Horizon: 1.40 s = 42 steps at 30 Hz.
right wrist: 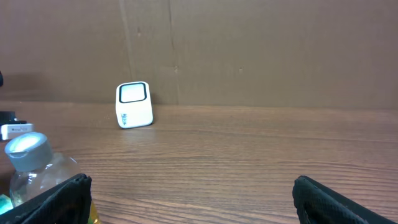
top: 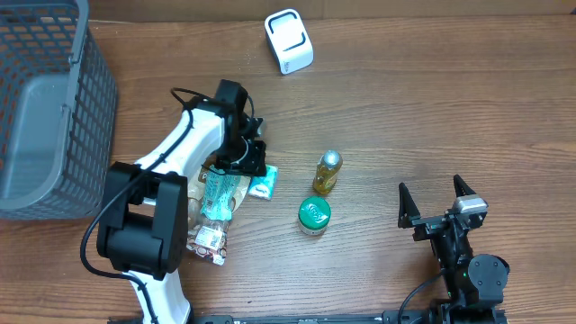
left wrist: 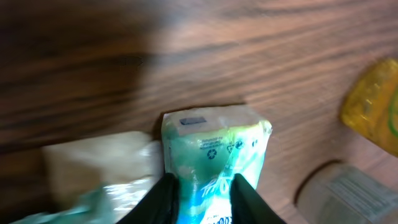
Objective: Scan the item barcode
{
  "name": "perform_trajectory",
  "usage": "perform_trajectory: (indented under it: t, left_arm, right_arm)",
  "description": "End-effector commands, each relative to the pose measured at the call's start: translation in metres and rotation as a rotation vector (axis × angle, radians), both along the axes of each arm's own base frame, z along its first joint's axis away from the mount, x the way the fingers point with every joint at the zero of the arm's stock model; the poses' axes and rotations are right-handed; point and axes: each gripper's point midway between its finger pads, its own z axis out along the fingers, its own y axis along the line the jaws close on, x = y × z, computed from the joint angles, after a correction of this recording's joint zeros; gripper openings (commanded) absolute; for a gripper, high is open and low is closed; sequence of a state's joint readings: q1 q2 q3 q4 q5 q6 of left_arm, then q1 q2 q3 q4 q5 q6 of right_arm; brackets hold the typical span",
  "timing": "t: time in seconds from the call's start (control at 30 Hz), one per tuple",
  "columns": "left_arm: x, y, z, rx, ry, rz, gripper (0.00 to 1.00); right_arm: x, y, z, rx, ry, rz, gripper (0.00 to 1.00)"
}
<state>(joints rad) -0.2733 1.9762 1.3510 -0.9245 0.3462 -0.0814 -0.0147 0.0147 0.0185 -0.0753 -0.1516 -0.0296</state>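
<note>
Between the left fingers: a teal-and-white soft plastic packet [left wrist: 214,140], its near half flanked by the two black fingertips.
Left gripper [left wrist: 204,180]: nearly closed, with both pads against the packet's long sides. The film looks pinched inward there, so I judge the grip to be on.
Right gripper [top: 435,198]: spread wide with nothing in it, well apart from all the items.
Packet's place: directly ahead of and beneath the left gripper, over the brown wooden table [top: 432,99]. It touches a crumpled clear plastic bag of goods [top: 216,193] on the left of the wrist view. Whether it rests on the wood or is raised off it cannot be told.
Long axis: in line with the fingers, running outward from the wrist, with the flat sealed end pointing away from the gripper.
Facing: the printed face is toward the wrist camera, with a small pale label patch and recycling marks near the far end. The blur hides whether any barcode is there.
Done: one item is picked out and apparently gripped.
Left to do: lift it, carry it to the white boxy scanner [top: 289,40] standing well beyond the gripper, and turn the barcode side toward the scanner's window.
Nearby: a yellow bottle with a silver cap [top: 327,171] and a green-lidded round jar [top: 314,214] lie off the gripper's other side, near the packet but apart from it.
</note>
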Motion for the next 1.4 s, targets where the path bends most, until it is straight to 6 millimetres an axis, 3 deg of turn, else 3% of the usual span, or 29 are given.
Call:
perform_trajectory:
  t: [0.0,0.17,0.33,0.73,0.97,1.1,1.23,1.37]
  left_arm:
    - [-0.007,-0.03,0.015,-0.113,-0.006,-0.049,0.24]
    - [0.004,-0.038,0.026,-0.13,-0.048,-0.06,0.26]
    - [0.003,-0.011,0.019,-0.049,-0.018,-0.015,0.47]
    - [-0.013,-0.021,0.013,-0.065,-0.036,-0.206,0.54]
    - [-0.017,-0.023,0.002,-0.022,-0.029,-0.236,0.54]
    - [-0.023,-0.024,-0.014,-0.007,0.019,-0.246,0.52]
    - [-0.027,-0.023,-0.027,-0.001,0.059,-0.246,0.44]
    - [-0.029,-0.026,-0.026,-0.021,0.064,-0.245,0.41]
  right_arm:
    - [0.0,-0.002,-0.001,-0.005,-0.007,-0.009,1.0]
    - [0.0,-0.002,-0.001,-0.005,-0.007,-0.009,1.0]
    - [0.0,-0.002,-0.001,-0.005,-0.007,-0.009,1.0]
    - [0.0,-0.002,-0.001,-0.005,-0.007,-0.009,1.0]
    - [0.0,-0.002,-0.001,-0.005,-0.007,-0.009,1.0]
    - [0.0,-0.002,-0.001,-0.005,-0.007,-0.009,1.0]
    - [0.0,-0.002,-0.001,-0.005,-0.007,-0.009,1.0]
    - [0.0,-0.002,-0.001,-0.005,-0.007,-0.009,1.0]
